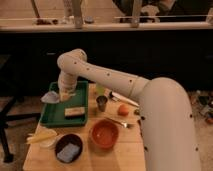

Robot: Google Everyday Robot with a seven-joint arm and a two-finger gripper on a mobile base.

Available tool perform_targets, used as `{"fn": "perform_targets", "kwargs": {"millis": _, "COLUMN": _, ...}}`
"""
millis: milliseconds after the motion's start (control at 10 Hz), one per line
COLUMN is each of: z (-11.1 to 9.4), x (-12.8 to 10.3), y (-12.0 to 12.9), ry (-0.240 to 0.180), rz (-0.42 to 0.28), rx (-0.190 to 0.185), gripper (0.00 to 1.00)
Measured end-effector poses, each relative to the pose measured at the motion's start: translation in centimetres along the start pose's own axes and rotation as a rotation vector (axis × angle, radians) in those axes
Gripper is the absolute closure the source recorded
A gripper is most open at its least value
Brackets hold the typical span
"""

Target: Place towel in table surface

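A pale grey-blue towel (49,96) hangs at the left edge of the green tray (54,118), over the far left of the wooden table (125,155). My gripper (63,95) is at the towel's right side, high over the tray's back left corner, and appears shut on the towel. My white arm (115,82) reaches in from the lower right across the table. The towel's underside is hidden.
A tan block (74,111) lies in the tray. A metal cup (101,103), an orange (123,109), a red bowl (104,135), a black bowl (69,148) and a yellow item (42,136) stand on the table. A dark counter runs behind.
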Motion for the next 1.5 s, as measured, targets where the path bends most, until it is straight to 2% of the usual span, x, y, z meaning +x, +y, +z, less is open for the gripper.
{"fn": "perform_targets", "kwargs": {"millis": 200, "z": -1.8, "x": 1.8, "y": 1.1, "ry": 0.009, "rz": -0.009, "rx": 0.014, "gripper": 1.00}}
{"fn": "perform_targets", "kwargs": {"millis": 400, "z": -2.8, "x": 2.3, "y": 2.1, "ry": 0.013, "rz": -0.028, "rx": 0.008, "gripper": 1.00}}
{"fn": "perform_targets", "kwargs": {"millis": 700, "z": -4.5, "x": 4.4, "y": 4.6, "ry": 0.023, "rz": -0.022, "rx": 0.004, "gripper": 1.00}}
{"fn": "perform_targets", "kwargs": {"millis": 900, "z": -5.6, "x": 6.1, "y": 6.3, "ry": 0.027, "rz": 0.008, "rx": 0.023, "gripper": 1.00}}
{"fn": "perform_targets", "kwargs": {"millis": 1200, "z": -7.6, "x": 9.5, "y": 9.7, "ry": 0.028, "rz": 0.097, "rx": 0.081, "gripper": 1.00}}
{"fn": "perform_targets", "kwargs": {"millis": 1300, "z": -8.0, "x": 10.1, "y": 10.7, "ry": 0.024, "rz": 0.123, "rx": 0.104, "gripper": 1.00}}
{"fn": "perform_targets", "kwargs": {"millis": 1500, "z": -8.3, "x": 10.5, "y": 11.4, "ry": 0.021, "rz": 0.140, "rx": 0.119, "gripper": 1.00}}
